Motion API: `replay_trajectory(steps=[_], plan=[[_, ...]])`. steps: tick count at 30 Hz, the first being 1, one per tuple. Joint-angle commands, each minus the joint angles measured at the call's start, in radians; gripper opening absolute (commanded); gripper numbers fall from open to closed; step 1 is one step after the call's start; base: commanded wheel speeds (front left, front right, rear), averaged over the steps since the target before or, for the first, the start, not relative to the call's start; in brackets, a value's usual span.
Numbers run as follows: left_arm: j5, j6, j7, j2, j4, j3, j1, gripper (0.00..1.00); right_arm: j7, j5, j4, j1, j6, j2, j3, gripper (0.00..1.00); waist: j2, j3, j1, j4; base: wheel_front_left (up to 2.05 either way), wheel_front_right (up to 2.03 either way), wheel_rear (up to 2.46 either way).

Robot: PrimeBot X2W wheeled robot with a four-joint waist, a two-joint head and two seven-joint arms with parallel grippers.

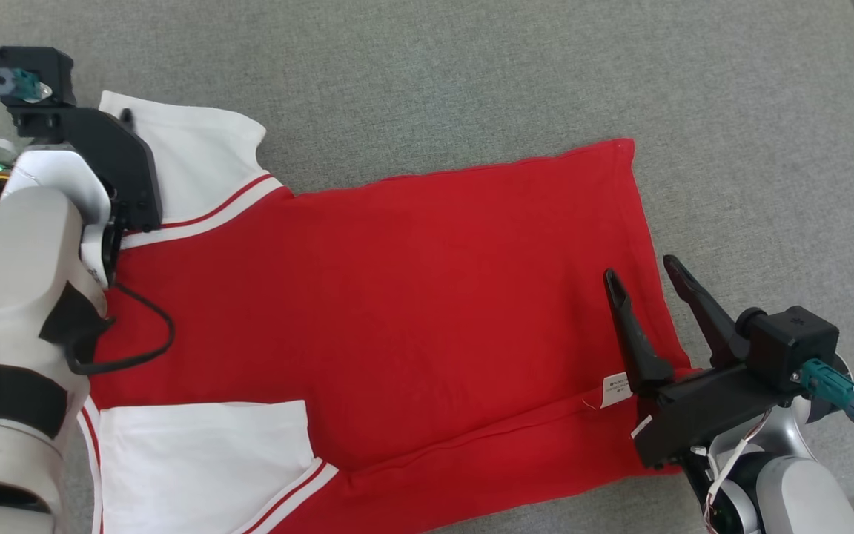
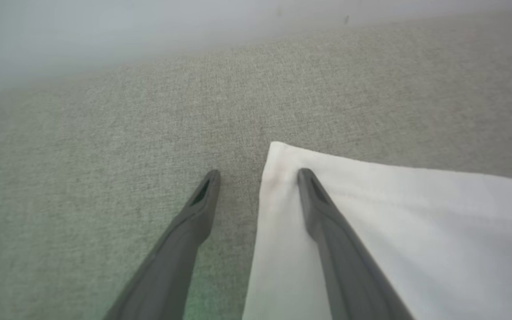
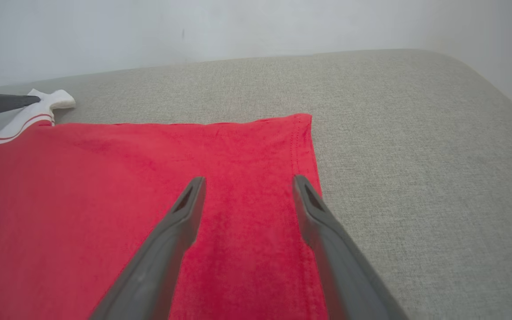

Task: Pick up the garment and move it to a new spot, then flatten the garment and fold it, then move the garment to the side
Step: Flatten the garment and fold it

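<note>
The red garment [image 1: 427, 297] is laid flat on a grey upholstered surface [image 1: 471, 74]. The left end effector [image 2: 258, 175] is spread open astride the white sleeve [image 2: 416, 213] edge, nothing gripped; the right end effector [image 3: 247, 182] is open, empty, above the hem [image 3: 302, 146].

The red knit T-shirt garment [image 1: 427, 297] has plain white sleeves [image 1: 197, 159], each edged with a white band crossed by a thin red stripe. A small white label [image 1: 616, 389] with dark print shows at its right hem. The woven fabric surface [image 1: 471, 74] is flecked grey-beige. The left end effector [image 2: 256, 175] and right end effector [image 1: 642, 267] are matt charcoal-black, with teal connectors [image 1: 831, 382].
</note>
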Motion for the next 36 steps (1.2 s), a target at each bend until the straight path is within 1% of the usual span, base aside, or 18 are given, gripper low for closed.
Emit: replay_trajectory(steps=[1,2,6,7,9,10,13,15,16,17,20,22,25,29,32,34,35,36], plan=[[-0.007,0.011,0.014,0.015,0.023,-0.002,0.017,0.76,0.000,-0.006,-0.005,0.011,-0.002,-0.002,0.002,1.00,-0.0001,0.000,0.0000,-0.002,0.00,0.00,0.00],[-0.009,0.009,0.015,0.014,0.026,-0.002,0.013,0.67,0.004,-0.007,-0.008,0.013,-0.002,-0.004,0.002,1.00,-0.0001,0.001,0.0000,-0.003,0.00,0.00,0.00],[-0.012,0.006,0.026,0.005,0.036,-0.009,0.003,0.62,0.017,-0.009,-0.021,0.014,-0.002,-0.012,0.002,1.00,-0.0001,0.009,0.0000,-0.003,0.00,0.00,0.00],[-0.011,0.004,0.029,0.003,0.039,-0.012,0.002,0.55,0.018,-0.008,-0.025,0.013,-0.002,-0.014,0.001,1.00,-0.0001,0.011,0.0000,-0.003,0.00,0.00,0.00],[-0.015,0.001,0.036,-0.002,0.045,-0.015,0.000,0.49,0.027,-0.008,-0.033,0.011,-0.002,-0.017,-0.001,1.00,-0.0001,0.016,0.0000,0.000,0.00,0.00,0.00],[-0.014,-0.002,0.039,-0.004,0.047,-0.019,-0.002,0.48,0.031,-0.008,-0.036,0.009,-0.002,-0.018,0.000,1.00,-0.0001,0.019,0.0000,0.001,0.00,0.00,0.00],[-0.011,-0.017,0.048,-0.016,0.051,-0.030,-0.003,0.38,0.038,-0.009,-0.042,0.005,-0.002,-0.022,0.001,1.00,-0.0001,0.024,0.0000,0.007,0.00,0.00,0.00],[-0.018,-0.032,0.059,-0.030,0.055,-0.034,-0.001,0.20,0.042,-0.008,-0.045,0.001,-0.002,-0.024,0.001,1.00,-0.0001,0.028,0.0000,0.012,0.00,0.00,0.00],[-0.019,-0.037,0.062,-0.034,0.058,-0.036,-0.001,0.07,0.044,-0.008,-0.045,-0.002,-0.002,-0.027,0.001,1.00,-0.0001,0.030,0.0000,0.014,0.00,0.00,0.00],[-0.017,-0.040,0.068,-0.037,0.061,-0.040,0.001,0.00,0.048,-0.009,-0.045,-0.006,-0.002,-0.031,0.001,1.00,-0.0001,0.030,0.0000,0.017,0.00,0.00,0.00],[-0.019,-0.053,0.065,-0.046,0.063,-0.047,0.000,0.00,0.060,-0.006,-0.045,-0.019,-0.002,-0.043,0.000,1.00,-0.0001,0.032,0.0000,0.026,0.00,0.00,0.00],[-0.021,-0.062,0.019,-0.071,0.042,-0.053,-0.005,0.00,0.095,-0.026,-0.034,-0.047,-0.002,-0.082,-0.007,1.00,-0.0001,0.031,0.0000,0.043,0.00,0.00,0.00],[-0.025,-0.054,-0.011,-0.107,0.031,-0.057,-0.012,0.00,0.148,-0.029,-0.008,-0.110,-0.002,-0.127,-0.017,1.00,-0.0001,0.035,0.0000,0.066,0.00,0.00,0.00],[-0.007,-0.033,-0.041,-0.131,0.039,-0.070,-0.011,0.00,0.235,-0.031,0.070,-0.204,-0.002,-0.206,-0.047,1.00,-0.0001,0.030,0.0000,0.093,0.00,0.00,0.00],[-0.004,-0.037,-0.077,-0.155,0.030,-0.085,-0.025,0.00,0.305,-0.045,0.143,-0.271,-0.002,-0.272,-0.061,1.00,-0.0001,0.032,0.0000,0.116,0.00,0.00,0.00],[-0.013,-0.039,-0.089,-0.167,0.031,-0.086,-0.036,0.00,0.330,-0.036,0.189,-0.319,-0.002,-0.309,-0.049,1.00,-0.0001,0.034,0.0000,0.127,0.00,0.00,0.00],[-0.013,-0.039,-0.089,-0.167,0.031,-0.086,-0.036,0.00,0.330,-0.036,0.189,-0.319,-0.002,-0.309,-0.049,1.00,-0.0001,0.034,0.0000,0.127,0.00,0.00,0.00],[-0.013,-0.040,-0.094,-0.173,0.033,-0.089,-0.043,0.00,0.337,-0.024,0.213,-0.343,-0.002,-0.325,-0.035,1.00,-0.0001,0.036,0.0000,0.131,0.00,0.00,0.00]])
